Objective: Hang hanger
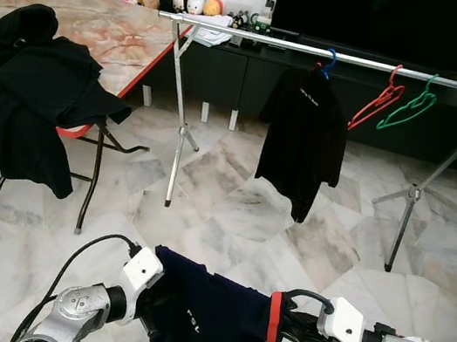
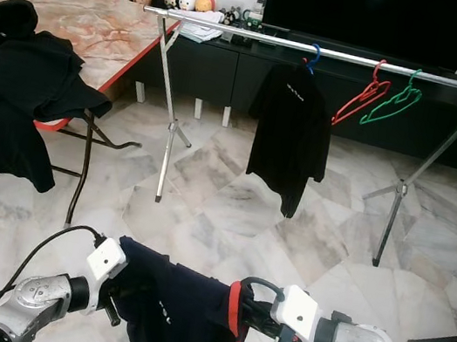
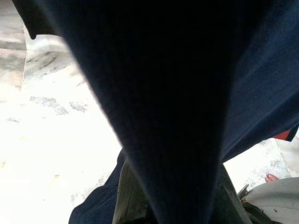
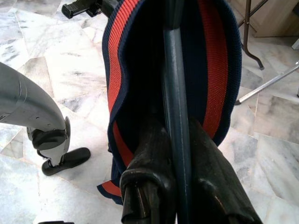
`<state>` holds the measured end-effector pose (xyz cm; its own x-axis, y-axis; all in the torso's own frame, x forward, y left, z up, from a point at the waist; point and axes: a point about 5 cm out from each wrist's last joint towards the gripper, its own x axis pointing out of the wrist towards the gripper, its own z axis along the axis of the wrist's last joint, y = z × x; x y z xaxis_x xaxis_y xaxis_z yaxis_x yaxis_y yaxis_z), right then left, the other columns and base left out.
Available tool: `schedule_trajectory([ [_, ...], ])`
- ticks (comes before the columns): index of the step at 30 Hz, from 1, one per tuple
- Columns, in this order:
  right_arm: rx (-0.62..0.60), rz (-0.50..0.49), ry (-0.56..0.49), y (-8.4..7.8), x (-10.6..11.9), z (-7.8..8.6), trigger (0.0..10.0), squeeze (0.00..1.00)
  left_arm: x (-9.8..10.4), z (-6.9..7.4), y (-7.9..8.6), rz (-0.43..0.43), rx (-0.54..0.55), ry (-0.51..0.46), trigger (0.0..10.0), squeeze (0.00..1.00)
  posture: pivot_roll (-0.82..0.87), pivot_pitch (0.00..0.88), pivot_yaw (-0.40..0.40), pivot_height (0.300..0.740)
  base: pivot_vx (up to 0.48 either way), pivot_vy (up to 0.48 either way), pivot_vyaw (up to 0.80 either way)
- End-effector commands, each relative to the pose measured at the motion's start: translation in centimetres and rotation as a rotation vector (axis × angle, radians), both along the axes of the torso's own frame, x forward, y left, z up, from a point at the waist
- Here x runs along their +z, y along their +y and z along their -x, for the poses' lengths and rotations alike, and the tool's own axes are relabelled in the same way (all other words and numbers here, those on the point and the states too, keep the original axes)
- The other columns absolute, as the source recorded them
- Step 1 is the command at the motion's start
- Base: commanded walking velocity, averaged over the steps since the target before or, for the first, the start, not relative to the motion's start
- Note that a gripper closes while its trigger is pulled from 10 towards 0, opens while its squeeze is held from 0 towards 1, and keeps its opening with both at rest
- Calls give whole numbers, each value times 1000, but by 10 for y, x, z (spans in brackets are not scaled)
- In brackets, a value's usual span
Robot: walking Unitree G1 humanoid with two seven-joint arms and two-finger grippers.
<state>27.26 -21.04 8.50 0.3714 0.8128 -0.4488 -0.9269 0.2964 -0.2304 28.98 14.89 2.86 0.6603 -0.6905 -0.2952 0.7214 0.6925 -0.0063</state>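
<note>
A dark blue hanger (image 4: 176, 93) runs inside a navy shirt (image 1: 211, 319) with a red-striped collar.

A marble floor (image 1: 229, 215), a marble-topped folding table (image 1: 103, 29) at left, and a dark TV cabinet (image 1: 228, 73) behind.

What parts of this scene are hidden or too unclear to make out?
- Left end effector: both eye views, buried in the navy shirt; grip unreadable.
- Hanger: right wrist view, one bar shows between the right end effector fingers; shirt hides the rest.
- Print on the hung black shirt: too small.
</note>
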Motion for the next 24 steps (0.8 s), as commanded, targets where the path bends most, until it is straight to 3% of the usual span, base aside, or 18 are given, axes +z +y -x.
schedule_trajectory([
  [1,5,-3,-25,2,4,-3,0,0,-2,3,5,-14,-1,2,0,0,-23,95,-6,740,0,0,0],
  [7,20,118,-4,-4,-8,0,0,0,0,3,13,-7,52,-15,0,0,-25,94,-8,740,0,0,0],
  [11,21,252,54,-18,-27,11,0,0,13,-7,35,61,242,-89,0,0,-24,94,-10,740,0,0,0],
  [13,22,263,58,-19,-29,12,0,0,14,-7,37,66,256,-94,0,0,-24,94,-10,740,0,0,0],
  [14,26,325,87,-25,-37,17,0,0,17,-8,45,83,300,-105,0,0,-21,94,-10,740,0,0,0],
  [15,26,325,87,-25,-37,17,0,0,17,-8,45,83,300,-105,0,0,-21,94,-10,740,0,0,0],
  [17,33,452,136,-38,-53,28,0,0,14,-4,54,49,314,-97,0,0,-17,92,-10,740,0,0,0],
  [22,10,443,178,-41,-63,37,0,0,9,0,63,-7,353,-96,0,0,-18,93,-9,740,0,0,0],
  [24,-1,452,189,-43,-67,40,0,0,12,-3,72,-31,448,-121,0,0,-20,93,-8,740,0,0,0],
])
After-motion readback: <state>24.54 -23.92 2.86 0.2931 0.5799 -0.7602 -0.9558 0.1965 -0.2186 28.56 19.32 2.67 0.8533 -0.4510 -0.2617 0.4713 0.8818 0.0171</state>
